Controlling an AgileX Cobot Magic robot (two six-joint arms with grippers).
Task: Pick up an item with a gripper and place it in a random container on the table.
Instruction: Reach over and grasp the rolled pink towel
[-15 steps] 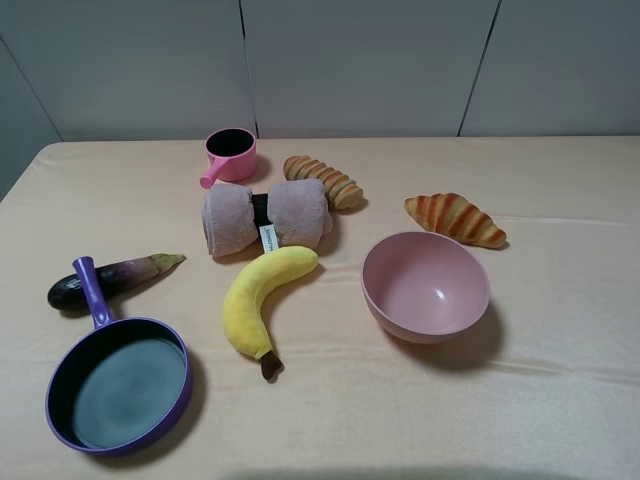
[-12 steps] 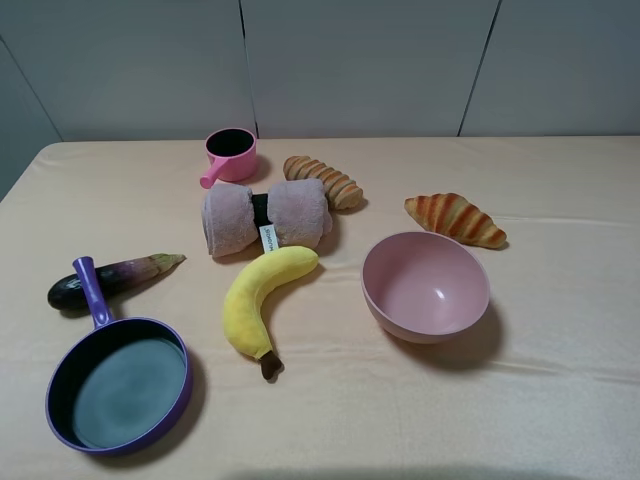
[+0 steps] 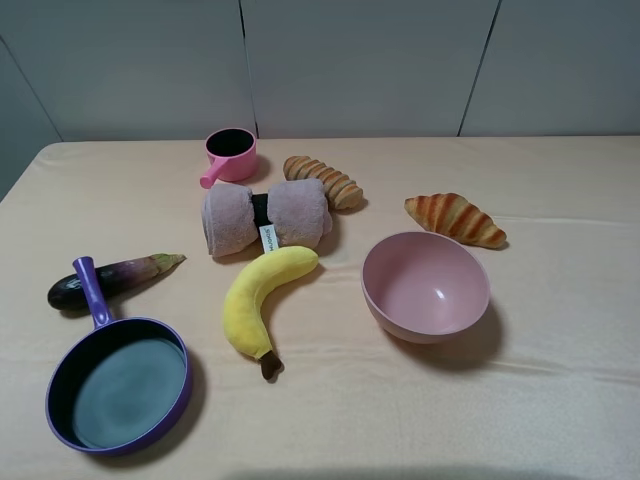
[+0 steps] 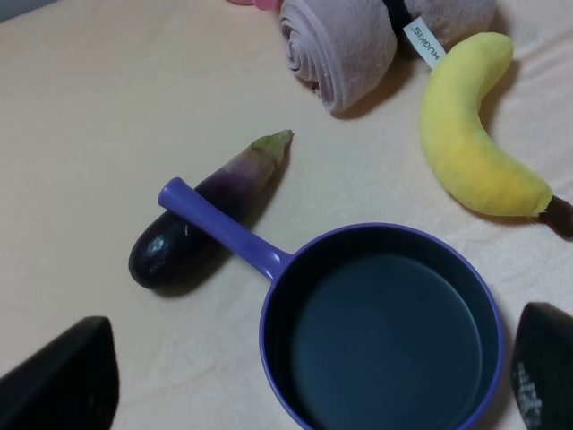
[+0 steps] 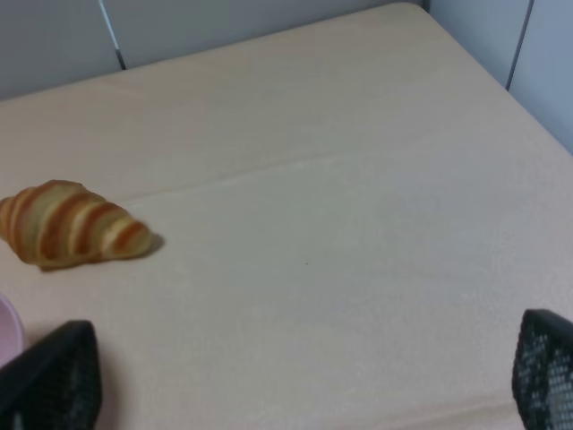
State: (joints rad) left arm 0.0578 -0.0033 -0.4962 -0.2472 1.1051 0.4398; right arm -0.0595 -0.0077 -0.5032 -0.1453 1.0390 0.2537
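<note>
Left claw (image 4: 302, 374): jaws spread wide, only the two black fingertips (image 4: 63, 381) show at the frame edges, nothing held. It hangs above the purple frying pan (image 4: 385, 331). The pan's handle lies across the eggplant (image 4: 210, 210).

Right claw (image 5: 297, 372): jaws likewise wide apart, nothing held, over bare surface (image 5: 340, 224). Croissant (image 5: 72, 224) lies off to one side of it. A thin pink sliver at the frame edge may be the bowl rim; cannot tell.

Exterior high view: neither arm shows.

- Rolled towel (image 3: 265, 216): mauve-pink, black middle band, white tag. It lies on its side on the surface, left of the pink bowl (image 3: 425, 286) and apart from it.
- Pink cup (image 3: 229, 155) stands just behind the towel; bread roll (image 3: 322, 180) sits just beside its right end.
- Yellow banana (image 3: 258, 300) lies just in front, its upper tip near the tag.
- Bowl is upright, in front of the croissant.
</note>
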